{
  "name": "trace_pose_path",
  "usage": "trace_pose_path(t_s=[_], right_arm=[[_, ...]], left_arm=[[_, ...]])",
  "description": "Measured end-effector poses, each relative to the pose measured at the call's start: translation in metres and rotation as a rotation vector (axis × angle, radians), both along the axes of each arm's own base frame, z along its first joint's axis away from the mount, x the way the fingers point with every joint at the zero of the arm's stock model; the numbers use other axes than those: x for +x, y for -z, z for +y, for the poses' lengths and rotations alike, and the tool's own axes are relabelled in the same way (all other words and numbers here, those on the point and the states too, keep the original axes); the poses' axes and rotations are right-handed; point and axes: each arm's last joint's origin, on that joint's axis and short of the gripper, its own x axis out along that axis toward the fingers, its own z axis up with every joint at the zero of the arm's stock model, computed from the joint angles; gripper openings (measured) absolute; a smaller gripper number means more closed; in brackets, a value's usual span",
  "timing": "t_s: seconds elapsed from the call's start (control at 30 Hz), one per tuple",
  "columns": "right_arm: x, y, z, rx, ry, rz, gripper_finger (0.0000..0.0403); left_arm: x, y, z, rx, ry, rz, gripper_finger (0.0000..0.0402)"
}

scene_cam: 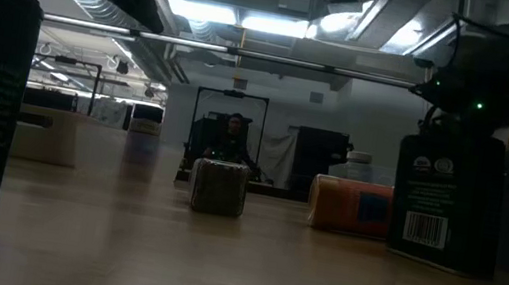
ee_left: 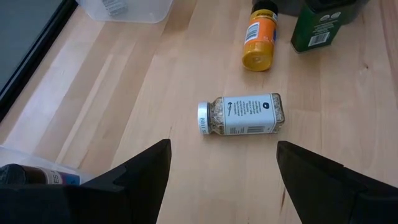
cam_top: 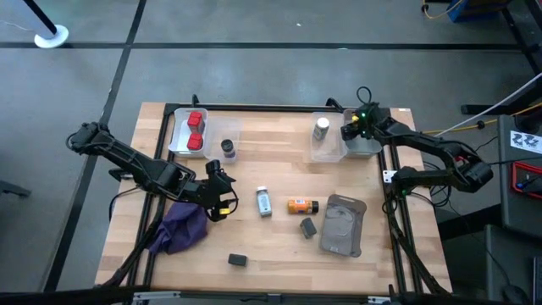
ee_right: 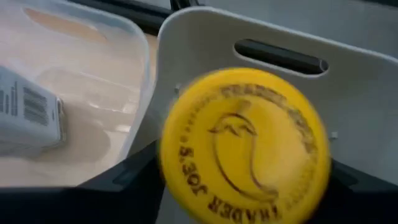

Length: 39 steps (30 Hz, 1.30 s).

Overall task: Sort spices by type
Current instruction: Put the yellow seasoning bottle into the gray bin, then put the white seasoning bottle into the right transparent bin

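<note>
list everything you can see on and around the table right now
red cubes: two, red, in the white bin at the table's far left
dark jar: one, dark, upright in the next clear bin
white-capped bottle: one, upright in the clear bin at far right
white-capped bottle lying down: one, on the wood mid-table
orange bottle: one, orange, lying beside the pouch
grey blocks: two, dark grey, one by the pouch, one near the front edge
yellow-lidded jar: one, over the grey tray at far right
pouch: one, grey, flat, front right
purple cloth: one, front left
left gripper: open, facing the lying bottle
right gripper: holds the yellow-lidded jar
</note>
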Motion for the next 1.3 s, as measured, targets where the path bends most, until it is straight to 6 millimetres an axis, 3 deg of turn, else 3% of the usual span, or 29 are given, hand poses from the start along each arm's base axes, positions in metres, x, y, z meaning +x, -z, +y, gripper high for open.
trace_pose_path(t_s=[0.23,0.63,1.0,1.3], right_arm=[[0.0,-0.017,0.002,0.129,-0.03,0.069,0.032],[-0.004,-0.061,0.01,0.358,-0.046,0.144,0.0321],[-0.004,-0.084,0.02,0.461,-0.07,-0.024,0.0321],[0.022,-0.105,0.058,0.395,-0.188,-0.188,0.0321]], left_arm=[[0.0,0.0,0.0,0.0,0.0,0.0,0.0276],[0.0,0.0,0.0,-0.009,-0.008,-0.006,0.0276],[-0.005,-0.01,0.007,0.073,-0.001,-0.038,0.0276],[-0.024,-0.028,0.026,0.109,-0.012,-0.069,0.0276]])
